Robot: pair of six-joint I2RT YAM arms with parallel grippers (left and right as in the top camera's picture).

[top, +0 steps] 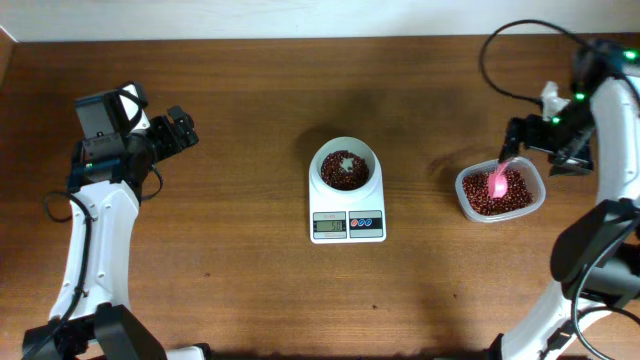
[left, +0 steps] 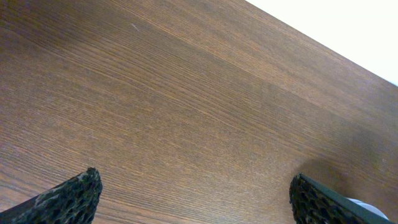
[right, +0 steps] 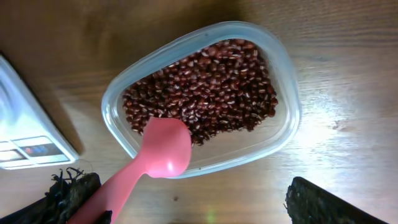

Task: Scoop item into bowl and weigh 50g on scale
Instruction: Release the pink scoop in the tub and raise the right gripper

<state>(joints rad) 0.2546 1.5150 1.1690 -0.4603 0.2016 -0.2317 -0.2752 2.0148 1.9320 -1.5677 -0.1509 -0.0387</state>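
Overhead view puts the round white thick-rimmed bowl (top: 316,172) on the small white kitchen scale (top: 348,234) mid-worktop, with a layer of small dark red-brown beans (top: 345,170) inside it. Well to its right sits the clear rectangular plastic tub (top: 462,190), part full of the same beans, with the pink plastic spoon (top: 497,183) hanging above it.

From the right wrist view, the right pincer (right: 205,199) hangs spread wide above the tub's near rim. The spoon's scoop hangs above the beans, and its handle is fixed to one finger. The left pincer (left: 196,199) is also spread and empty, over bare brown wooden worktop (top: 230,250) far to the left.

I judge this a pause for weighing, but the display is too small to read. If the weight is short, the next move calls for dipping the scoop into the beans and lifting it without dragging the tub. Otherwise the arm only needs to rise clear.

Bare wood lies between tub and scale, giving an open carrying path. The hanging spoon is the thing to avoid knocking.
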